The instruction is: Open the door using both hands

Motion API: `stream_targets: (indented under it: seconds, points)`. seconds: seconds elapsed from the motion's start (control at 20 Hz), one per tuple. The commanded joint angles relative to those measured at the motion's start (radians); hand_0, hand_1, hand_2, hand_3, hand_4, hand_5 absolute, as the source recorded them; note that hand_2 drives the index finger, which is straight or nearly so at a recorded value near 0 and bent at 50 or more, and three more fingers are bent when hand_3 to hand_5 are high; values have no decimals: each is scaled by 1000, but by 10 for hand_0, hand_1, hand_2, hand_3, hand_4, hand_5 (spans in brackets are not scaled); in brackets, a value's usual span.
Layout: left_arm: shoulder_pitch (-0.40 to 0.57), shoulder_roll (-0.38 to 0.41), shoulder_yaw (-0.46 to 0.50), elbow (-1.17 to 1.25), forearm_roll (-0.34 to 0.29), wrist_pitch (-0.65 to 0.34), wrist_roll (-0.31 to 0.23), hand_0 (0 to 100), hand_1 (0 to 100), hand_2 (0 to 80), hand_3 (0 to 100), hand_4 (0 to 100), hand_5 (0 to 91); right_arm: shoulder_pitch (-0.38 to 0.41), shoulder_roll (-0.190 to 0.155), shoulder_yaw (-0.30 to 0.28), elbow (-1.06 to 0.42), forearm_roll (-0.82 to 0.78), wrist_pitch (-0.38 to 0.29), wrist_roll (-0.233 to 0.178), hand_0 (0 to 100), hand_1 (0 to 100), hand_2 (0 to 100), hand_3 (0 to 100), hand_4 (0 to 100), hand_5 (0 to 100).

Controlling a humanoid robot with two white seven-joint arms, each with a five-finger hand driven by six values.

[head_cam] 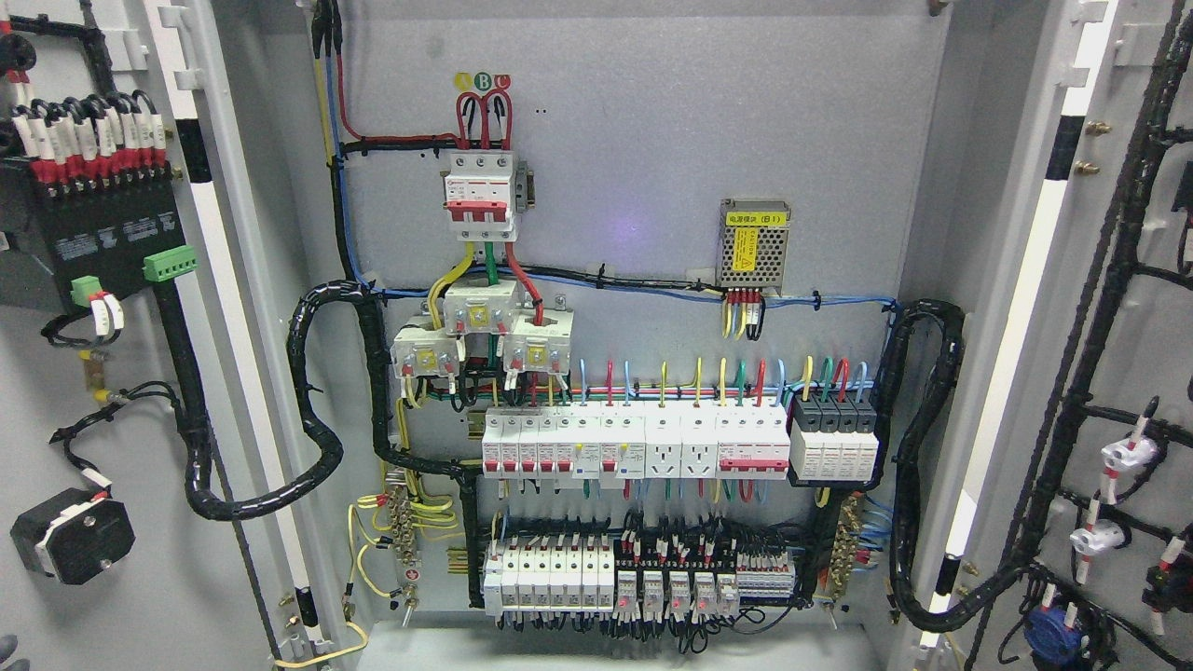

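Grey sheet-metal cabinet doors: both hanging swung wide, the left door filling the picture's left edge and the right door the right edge, inner faces and black wiring looms turning toward the camera, the grey back panel between them lying fully exposed. Judging the opening step to be as good as finished, with little travel seeming left on either leaf. Seeing neither arm clearly: only a small grey rounded shape showing at the bottom left corner, possibly part of the left hand, too little of it to be telling whether wide, narrow or holding anything; right hand not showing at all. Calling, next, for no more than drawing both arms clear of the leaves without snagging the looms, and checking that neither door is drifting back. Reading what print allows: three round tags above the red-and-white main breaker, yellow, green and red, lettered A, B and seemingly C. Carrying a yellow label of Chinese characters ending in a bracketed mark, plus a yellow caution sticker, on the perforated metal power supply. Finding the white lettering on the black terminal block of the left door, and the marks on the long row of white breakers, too small to be making out.
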Motion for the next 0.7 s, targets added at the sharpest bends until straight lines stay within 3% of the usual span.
stream_targets:
  seconds: [0.0, 0.65]
  points:
    - [-5, 31, 28, 63, 52, 0, 1, 0, 0, 0, 0, 0, 0, 31, 0, -28, 4, -7, 1, 0, 0, 0, 0, 0, 0, 0]
    - [-6, 40, 28, 74, 86, 0, 1, 0, 0, 0, 0, 0, 0, 49, 3, -40, 13, -15, 1, 0, 0, 0, 0, 0, 0, 0]
